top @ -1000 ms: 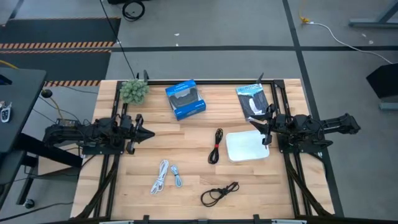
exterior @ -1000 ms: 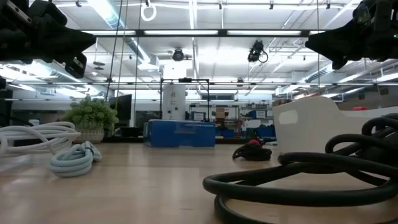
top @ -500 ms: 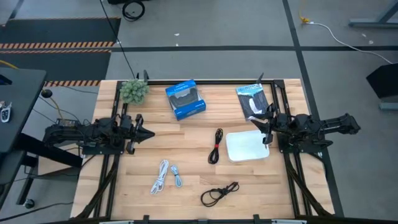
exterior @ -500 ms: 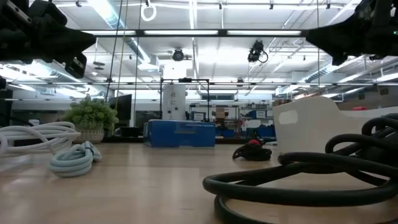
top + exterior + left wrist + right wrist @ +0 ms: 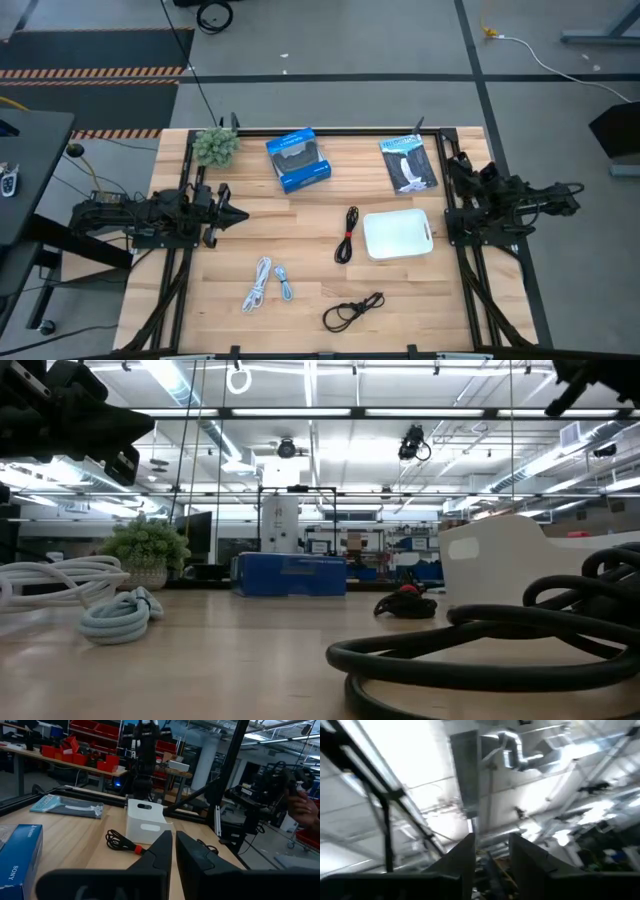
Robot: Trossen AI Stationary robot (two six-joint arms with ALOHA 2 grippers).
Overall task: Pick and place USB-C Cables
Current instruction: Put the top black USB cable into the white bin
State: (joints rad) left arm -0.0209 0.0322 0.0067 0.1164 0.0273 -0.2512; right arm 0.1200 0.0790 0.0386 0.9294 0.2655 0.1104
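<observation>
**Table stock: 4 USB-C cables, 1 gripper idle, 1 moving**

1. Wooden table (image 5: 310,210), bearing all items below.
2. White bin (image 5: 397,235), just inboard of the right arm, empty-handed side.
3. Blue box (image 5: 298,159) and dark packet (image 5: 408,163), far edge; small plant (image 5: 214,146) at the far corner by the left arm.
4. Left gripper (image 5: 238,215): fingers pressed together, holding nothing, level above the table's left side.
5. Right gripper (image 5: 455,165): tilted up toward the ceiling at the right edge; fingers slightly parted, empty.
6. Black cable with red tie (image 5: 347,235): just left of the bin, between the 2 grippers.
7. Black cable (image 5: 352,311): near edge, well apart from both grippers.
8. White cable (image 5: 257,283) and pale blue-grey cable (image 5: 284,282): side by side, nearer the left gripper.
</observation>
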